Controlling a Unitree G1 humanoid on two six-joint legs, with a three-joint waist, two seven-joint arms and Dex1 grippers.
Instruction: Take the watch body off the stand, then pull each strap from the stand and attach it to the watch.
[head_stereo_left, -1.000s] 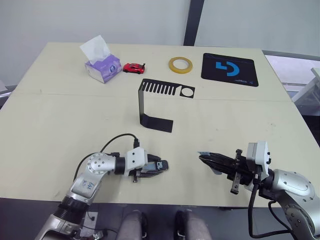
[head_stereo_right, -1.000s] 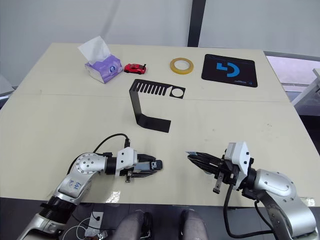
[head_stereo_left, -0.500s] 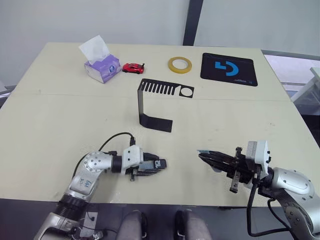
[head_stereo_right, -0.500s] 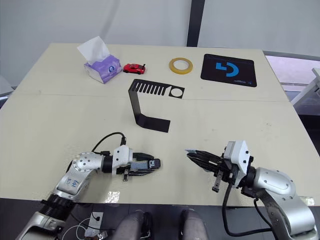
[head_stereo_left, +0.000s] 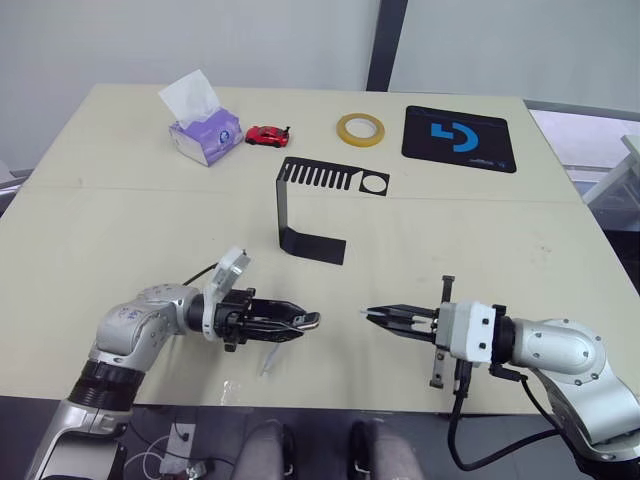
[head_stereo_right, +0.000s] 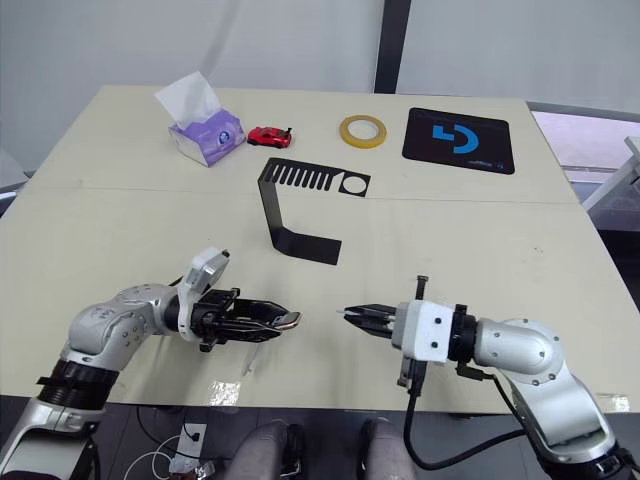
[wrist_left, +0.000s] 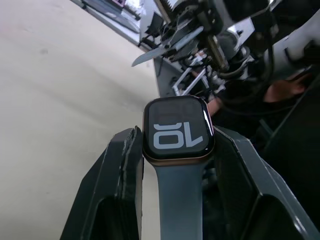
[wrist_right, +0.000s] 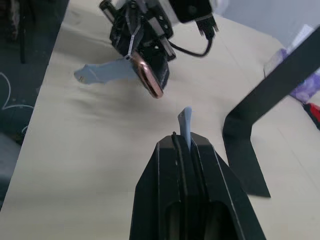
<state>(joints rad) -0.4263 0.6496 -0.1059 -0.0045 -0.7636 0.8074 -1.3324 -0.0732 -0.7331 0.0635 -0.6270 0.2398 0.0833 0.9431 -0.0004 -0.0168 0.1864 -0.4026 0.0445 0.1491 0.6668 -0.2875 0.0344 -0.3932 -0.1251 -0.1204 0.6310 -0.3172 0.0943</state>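
- Left gripper (wrist_left: 172, 165) jaws pinch the watch body (wrist_left: 178, 131) (one strap (wrist_right: 102, 73) attached), well in front of the stand (head_stereo_left: 318, 205).
- Right gripper (wrist_right: 184, 145) jaws clamp the second strap (wrist_right: 186, 122); light and floppy, likely best held near its connector end.

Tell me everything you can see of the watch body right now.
The watch body is a small rounded-square case with a dark screen showing white digits and a rose-gold-looking edge. The left gripper is shut on its sides, holding it above the table's near edge, facing the right gripper. One pale blue strap already hangs from it; the opposite end is bare.
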